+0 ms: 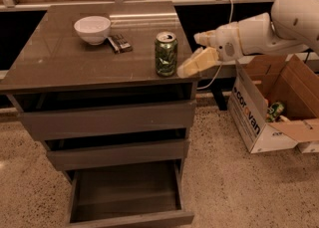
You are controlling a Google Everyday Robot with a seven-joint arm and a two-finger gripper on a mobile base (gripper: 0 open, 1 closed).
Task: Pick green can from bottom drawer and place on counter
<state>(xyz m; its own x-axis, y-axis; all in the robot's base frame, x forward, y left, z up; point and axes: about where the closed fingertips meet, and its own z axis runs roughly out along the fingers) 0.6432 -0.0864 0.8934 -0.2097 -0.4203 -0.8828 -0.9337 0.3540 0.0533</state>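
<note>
Far to the left of the green can (166, 54), a white bowl (92, 28) stands on the counter (55, 57), and a small dark object (119, 43) lies between the bowl and the can. Below the can and a little to its left, the bottom drawer (127, 192) is pulled out, and its tray shows nothing inside.

The green can itself stands upright on the counter, close to the front right corner, and nothing touches it. I judge it to be light and stiff, but its thin wall can dent and its smooth metal side can slip. The best place to take it is therefore across the middle of the body, with moderate force, and not at the silver top.

Just to the right of the can, the gripper (192, 55) hangs at the height of the can and holds nothing. Its fingers (199, 62) seem to be apart, though the view is not clear here. The white arm (259, 35) reaches in almost level from the right, with the fingers pointing down-left towards the can. Further right and lower than the can, a cardboard box (249, 122) sits on the floor.
</note>
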